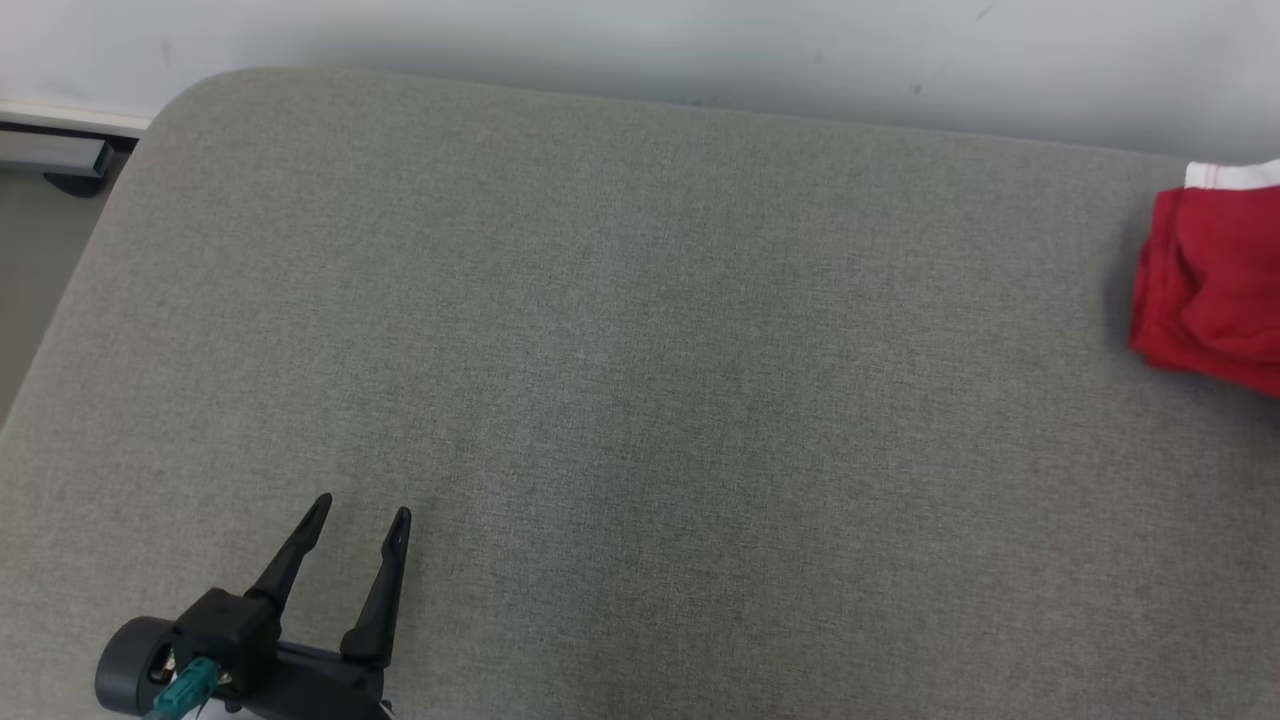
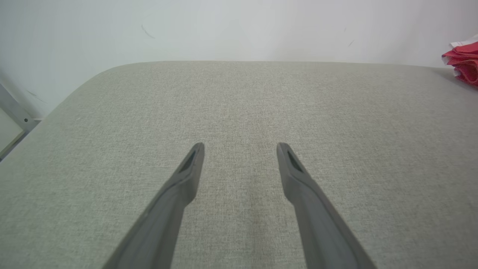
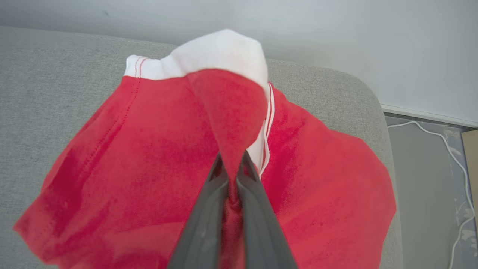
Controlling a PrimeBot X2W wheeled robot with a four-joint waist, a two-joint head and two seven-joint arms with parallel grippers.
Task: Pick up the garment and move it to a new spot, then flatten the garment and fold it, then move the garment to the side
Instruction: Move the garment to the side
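Observation:
The garment (image 1: 1210, 280) is red cloth with a white trimmed edge, bunched at the far right of the grey padded table (image 1: 640, 380). In the right wrist view my right gripper (image 3: 232, 158) is shut on a pinched fold of the garment (image 3: 149, 157), and the cloth drapes down around the fingers with the white band on top. A corner of the garment (image 2: 465, 61) peeks in at the right edge of the left wrist view. My left gripper (image 1: 360, 515) hovers open over bare table at the lower left, far from the cloth; its fingers (image 2: 186, 175) hold nothing.
A pale wall (image 1: 640, 50) runs behind the table. The table's left rounded corner (image 1: 180, 100) drops to floor with a grey bracket (image 1: 60, 155). Past the table's right edge lies floor with a white cable (image 3: 452, 149).

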